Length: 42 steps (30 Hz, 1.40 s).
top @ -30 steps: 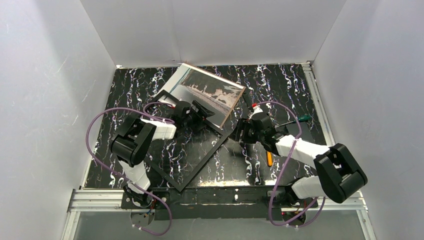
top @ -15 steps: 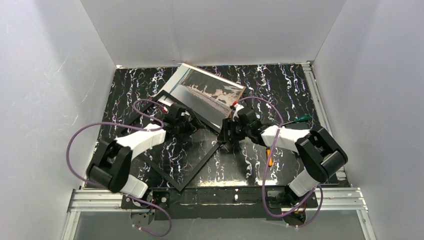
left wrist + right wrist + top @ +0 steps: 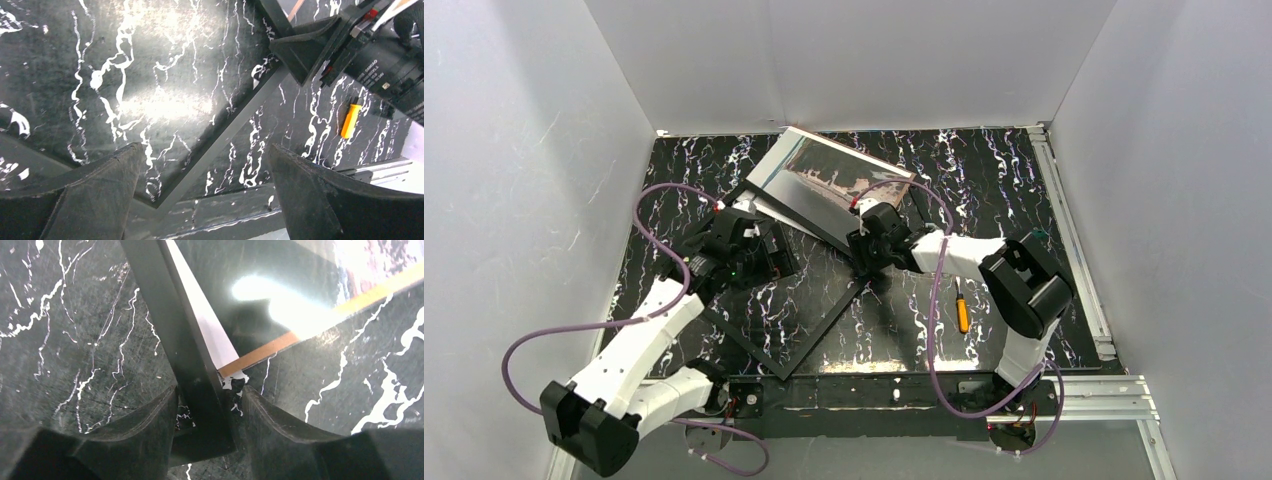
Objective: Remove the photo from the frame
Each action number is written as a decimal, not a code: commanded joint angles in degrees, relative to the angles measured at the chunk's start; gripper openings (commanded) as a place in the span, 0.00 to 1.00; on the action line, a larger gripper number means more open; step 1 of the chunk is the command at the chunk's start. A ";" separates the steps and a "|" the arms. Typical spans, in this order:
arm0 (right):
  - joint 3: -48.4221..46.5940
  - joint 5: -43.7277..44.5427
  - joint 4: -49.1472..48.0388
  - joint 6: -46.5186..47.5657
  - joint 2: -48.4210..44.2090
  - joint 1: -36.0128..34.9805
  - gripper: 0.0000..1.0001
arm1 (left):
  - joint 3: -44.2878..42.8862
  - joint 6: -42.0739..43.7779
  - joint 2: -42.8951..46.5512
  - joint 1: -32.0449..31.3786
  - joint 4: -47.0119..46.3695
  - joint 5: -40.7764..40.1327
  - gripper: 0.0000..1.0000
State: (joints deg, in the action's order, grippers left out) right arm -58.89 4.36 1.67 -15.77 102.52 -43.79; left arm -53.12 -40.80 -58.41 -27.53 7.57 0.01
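Close up, the right fingers (image 3: 145, 435) straddle the frame (image 3: 189, 355) beside the photo (image 3: 202, 325), unclamped, with a sliver of gap showing; the overhead view hides this. The left fingers (image 3: 85, 200) gape, empty.

Glossy photo (image 3: 834, 180) against thin black frame (image 3: 827, 327)

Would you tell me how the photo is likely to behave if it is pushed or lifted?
The photo is probably stiff: the right wrist view shows a brown board edge under the print. Its glossy face throws strong glare, so it may be slippery. Thin and wide, it should slide rather than tip.
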 commanded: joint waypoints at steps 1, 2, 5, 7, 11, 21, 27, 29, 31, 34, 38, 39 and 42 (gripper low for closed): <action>-3.14 -3.30 2.47 7.88 2.24 -0.83 0.54 | -2.65 4.40 3.00 0.54 11.37 -1.96 0.98; -3.46 -3.81 2.38 8.72 2.62 -0.90 0.52 | -3.12 4.63 3.30 0.55 11.77 -1.99 0.98; -5.02 -2.87 3.29 11.73 3.29 -1.52 0.38 | -4.11 4.91 3.84 0.55 12.64 -1.94 0.98; -5.64 -1.97 3.75 14.42 2.66 -2.24 0.34 | -4.54 5.25 4.13 0.51 13.21 -1.92 0.98; -6.98 -2.89 4.77 21.45 1.40 -2.68 0.23 | -4.61 5.55 4.85 0.63 13.90 -2.10 0.98; -10.04 -7.65 7.98 37.26 0.08 -2.24 0.01 | -5.41 6.51 6.18 0.90 15.95 -2.13 0.98; -8.29 -20.82 8.77 46.19 -2.99 -1.05 0.01 | -5.38 6.75 6.46 1.29 15.92 -1.95 0.98; -9.30 -24.32 8.44 47.12 -2.61 -1.10 0.01 | -5.36 6.59 6.30 1.38 15.73 -1.64 0.98; -13.23 -26.08 11.42 45.84 -0.34 -1.09 0.01 | -5.42 6.37 6.12 1.50 15.62 -1.39 0.98; -18.27 -25.35 15.25 40.74 3.78 -1.12 0.01 | -5.52 6.31 6.09 1.73 15.83 -0.99 0.98; -18.00 -23.84 13.00 34.66 5.68 -1.19 0.01 | -5.25 6.65 6.49 2.02 15.99 -0.95 0.98; -17.47 -24.08 11.90 33.87 5.69 -1.29 0.01 | -5.04 6.69 6.55 2.15 16.01 -0.92 0.98; -16.73 -23.59 8.98 32.41 6.04 -2.01 0.01 | -4.71 6.41 6.33 2.44 15.68 -0.53 0.98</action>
State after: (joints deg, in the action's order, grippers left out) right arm -75.29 -16.38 15.29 21.98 108.62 -44.99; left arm -57.12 -34.89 -52.45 -25.69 19.62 -0.99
